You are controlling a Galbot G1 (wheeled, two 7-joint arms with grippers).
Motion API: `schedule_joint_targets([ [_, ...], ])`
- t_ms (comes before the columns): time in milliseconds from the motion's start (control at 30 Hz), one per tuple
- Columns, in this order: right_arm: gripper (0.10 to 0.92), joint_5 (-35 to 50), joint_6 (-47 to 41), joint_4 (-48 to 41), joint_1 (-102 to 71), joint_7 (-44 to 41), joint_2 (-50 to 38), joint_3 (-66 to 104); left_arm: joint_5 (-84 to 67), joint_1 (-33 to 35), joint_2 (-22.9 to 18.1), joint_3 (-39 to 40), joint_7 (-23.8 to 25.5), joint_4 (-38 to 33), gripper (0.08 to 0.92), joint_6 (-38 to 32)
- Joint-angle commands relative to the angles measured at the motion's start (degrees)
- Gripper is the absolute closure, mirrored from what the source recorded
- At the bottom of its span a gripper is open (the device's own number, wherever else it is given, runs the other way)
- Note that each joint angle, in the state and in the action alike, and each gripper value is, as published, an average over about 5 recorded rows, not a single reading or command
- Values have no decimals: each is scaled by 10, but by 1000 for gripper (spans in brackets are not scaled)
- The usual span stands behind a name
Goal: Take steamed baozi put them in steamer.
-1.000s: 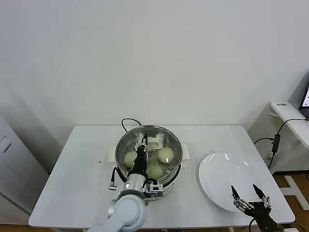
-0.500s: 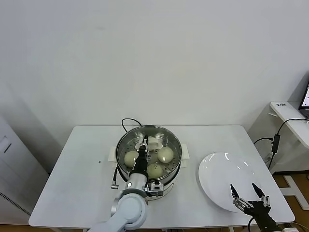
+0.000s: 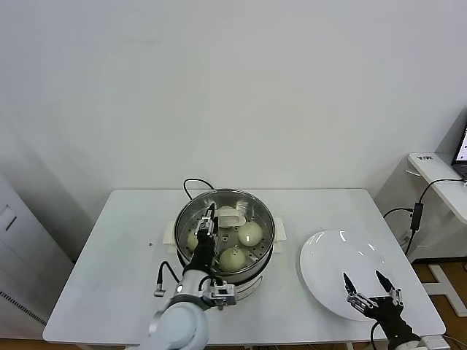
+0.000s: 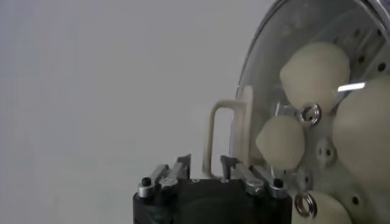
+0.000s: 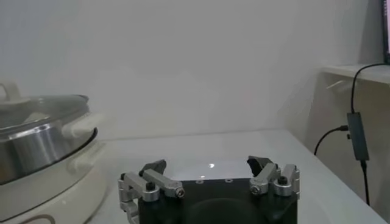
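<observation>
Lid's going on the steamer [image 3: 225,237]
Left gripper [image 3: 206,224] is opening around the glass lid's handle [image 3: 232,216]; the lid's resting on the rim, above the baozi [image 3: 249,233]. Right gripper [image 3: 371,288] is idling open.

Counted items on one white table [image 3: 109,284].
Four buns [image 3: 250,233] sit in one steamer [image 3: 266,219]; one glass lid [image 3: 232,216], one white plate [image 3: 328,255], two grippers [image 3: 206,224].

Pale, round buns [image 3: 250,233] sit on the holed floor inside the shiny steel steamer [image 3: 266,219], which stands upright under a glass lid.
</observation>
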Motion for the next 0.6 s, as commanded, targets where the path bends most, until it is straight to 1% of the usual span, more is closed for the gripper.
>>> schedule_joint_targets([
  [33, 203, 8, -5, -2, 36, 12, -14, -26, -215, 38, 62, -31, -60, -108, 449, -61],
  [200, 203, 24, 3, -10, 64, 7, -25, -33, -308, 50, 67, -74, -90, -115, 310, -173],
  [233, 203, 27, 5, -12, 69, 3, -26, -32, -324, 56, 65, -84, -95, -116, 276, -194],
  [333, 203, 27, 6, -12, 83, -2, -30, -33, -371, 80, 58, -128, -104, -120, 207, -248],
  [433, 203, 19, -1, -9, 98, 11, -29, -44, -432, 106, 39, -195, -111, -121, 181, -306],
  [500, 203, 13, -4, -6, 110, 21, -26, -52, -479, 117, 20, -241, -116, -119, 179, -338],
  [600, 203, 5, -6, 2, 122, 34, -21, -63, -542, 124, -4, -297, -120, -116, 177, -370],
])
